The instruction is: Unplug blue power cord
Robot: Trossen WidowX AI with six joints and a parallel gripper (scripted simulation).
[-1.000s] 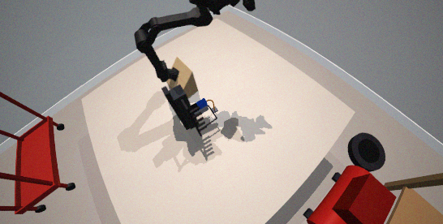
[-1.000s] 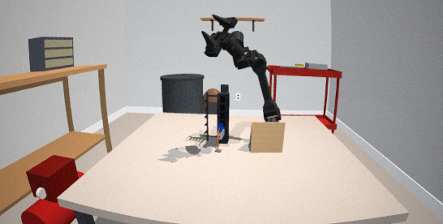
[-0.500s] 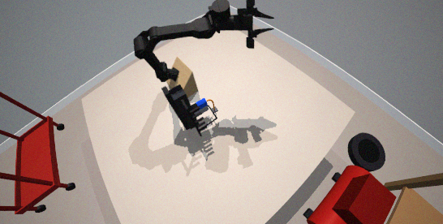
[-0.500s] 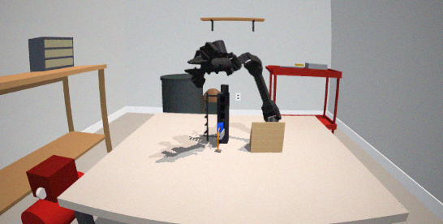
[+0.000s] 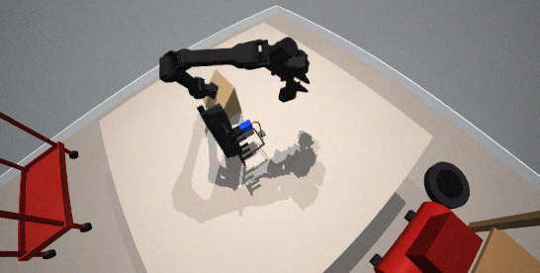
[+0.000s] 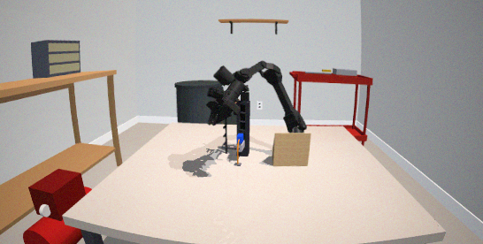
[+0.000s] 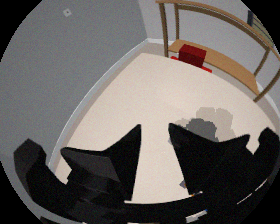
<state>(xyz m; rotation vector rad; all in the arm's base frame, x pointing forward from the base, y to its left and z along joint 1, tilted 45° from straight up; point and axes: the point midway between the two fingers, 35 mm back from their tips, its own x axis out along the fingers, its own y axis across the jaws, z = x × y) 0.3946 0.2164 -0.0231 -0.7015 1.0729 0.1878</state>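
Observation:
The black power strip stands upright on the table. The blue plug is at the strip's lower part, on the side facing the exterior camera. A thin orange cord runs down from the plug to a small grey piece on the table. Whether the plug is fully seated is too small to tell. My gripper is partly open and empty. It hangs in the air above the table, off to one side of the strip and plug, touching neither. The wrist view shows bare table between the fingers.
A wooden block stands near the strip by the arm's base. A thin dark toothed upright stands close beside the strip. Red carts, a wooden shelf, a dark bin and a red machine stand around the table.

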